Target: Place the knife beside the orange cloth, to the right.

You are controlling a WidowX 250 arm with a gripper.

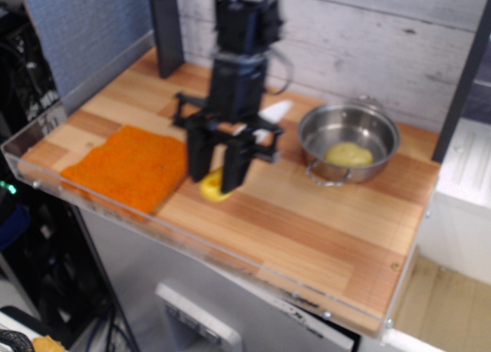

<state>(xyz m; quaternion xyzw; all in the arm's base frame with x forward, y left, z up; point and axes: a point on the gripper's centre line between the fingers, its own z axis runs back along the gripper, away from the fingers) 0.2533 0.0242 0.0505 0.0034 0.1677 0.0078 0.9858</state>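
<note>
The orange cloth [129, 168] lies flat at the front left of the wooden table [307, 222]. My gripper [215, 174] hangs just to the right of the cloth, fingers pointing down and shut on the knife. The knife's yellow handle [212, 186] sticks out below the fingers, low over the table. Its white blade [276, 111] shows behind the gripper, pointing up and to the back right. The frame is blurred.
A steel pot [349, 141] holding a pale yellow potato-like piece [347, 154] stands at the back right. A clear plastic rim [100, 206] runs along the table's front and left edges. A dark post [166, 26] stands at the back left.
</note>
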